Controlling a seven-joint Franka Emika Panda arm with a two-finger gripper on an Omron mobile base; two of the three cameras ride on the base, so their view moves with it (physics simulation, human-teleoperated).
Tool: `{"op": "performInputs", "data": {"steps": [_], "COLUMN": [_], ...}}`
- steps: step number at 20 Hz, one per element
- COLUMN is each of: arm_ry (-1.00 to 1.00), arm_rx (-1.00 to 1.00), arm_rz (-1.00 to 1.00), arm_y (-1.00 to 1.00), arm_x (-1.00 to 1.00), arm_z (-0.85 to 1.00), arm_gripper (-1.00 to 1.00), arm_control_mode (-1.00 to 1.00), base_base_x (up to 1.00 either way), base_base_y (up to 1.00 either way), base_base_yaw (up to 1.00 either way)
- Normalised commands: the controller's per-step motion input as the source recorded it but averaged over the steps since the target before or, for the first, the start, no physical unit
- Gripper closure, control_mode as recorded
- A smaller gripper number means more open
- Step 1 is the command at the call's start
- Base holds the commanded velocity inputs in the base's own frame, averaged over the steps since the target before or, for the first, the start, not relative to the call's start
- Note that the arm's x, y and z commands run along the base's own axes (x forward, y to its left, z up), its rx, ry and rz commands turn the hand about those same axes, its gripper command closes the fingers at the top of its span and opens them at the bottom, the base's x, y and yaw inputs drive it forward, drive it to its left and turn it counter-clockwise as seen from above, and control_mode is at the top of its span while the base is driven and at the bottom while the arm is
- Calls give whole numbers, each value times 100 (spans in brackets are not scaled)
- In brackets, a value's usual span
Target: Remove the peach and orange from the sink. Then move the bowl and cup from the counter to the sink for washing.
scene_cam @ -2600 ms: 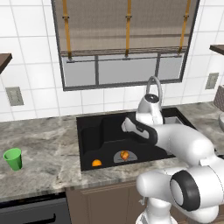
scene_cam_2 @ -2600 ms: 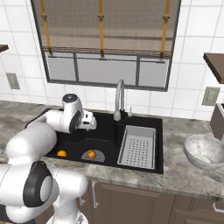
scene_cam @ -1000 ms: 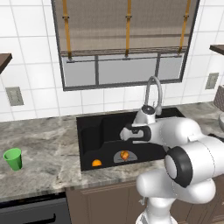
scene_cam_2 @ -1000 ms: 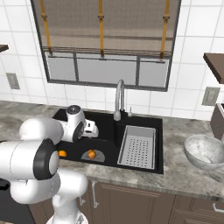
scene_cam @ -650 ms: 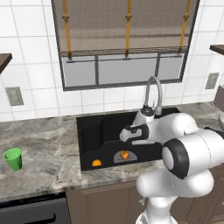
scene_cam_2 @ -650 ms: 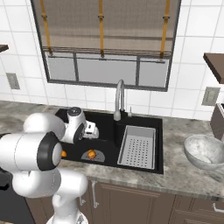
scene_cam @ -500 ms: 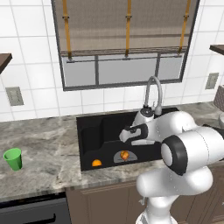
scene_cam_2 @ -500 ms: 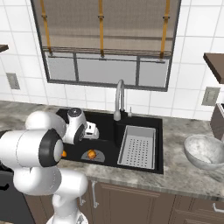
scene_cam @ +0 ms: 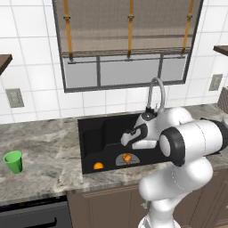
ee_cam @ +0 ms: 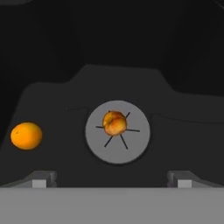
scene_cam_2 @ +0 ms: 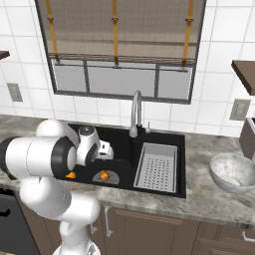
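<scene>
Sink (scene_cam: 91,138) black inside, drain plate (ee_cam: 117,131) flat grey with thin dark spokes. Peach (ee_cam: 114,123) dark orange, mottled red-brown and yellow. Orange (ee_cam: 26,135) plain bright orange. Cup (scene_cam: 13,161) bright green. Bowl (scene_cam_2: 233,172) whitish-grey, faint marbling. Counter (scene_cam: 44,153) grey-brown veined stone. Faucet (scene_cam_2: 135,113) silver. Strainer tray (scene_cam_2: 156,167) light grey, dotted with holes. Wall tiles (scene_cam: 26,40) white.

A big window (scene_cam: 129,44) with orange straps is on the white tile wall (scene_cam: 31,75). A grey drain rack (scene_cam_2: 157,167) sits nearby.
</scene>
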Motion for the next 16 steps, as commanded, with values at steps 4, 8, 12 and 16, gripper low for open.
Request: {"op": "performInputs", "data": {"steps": [4,8,12,16], "arm_ry": [0,1,3,7], "arm_rx": [0,0,0,0], "arm_rz": [0,0,0,-1], "arm_y": [0,0,0,0], "arm_x": [15,13,14,8], "arm_z": [-14,-14,-16,-17], "arm_gripper": [-100,-100,-100,-100], "arm_control_mode": [-100,-100,-100,-100], "base_base_x": [0,0,0,0], "base_base_y": [0,0,0,0], "base_base_yaw": [0,0,0,0]}}
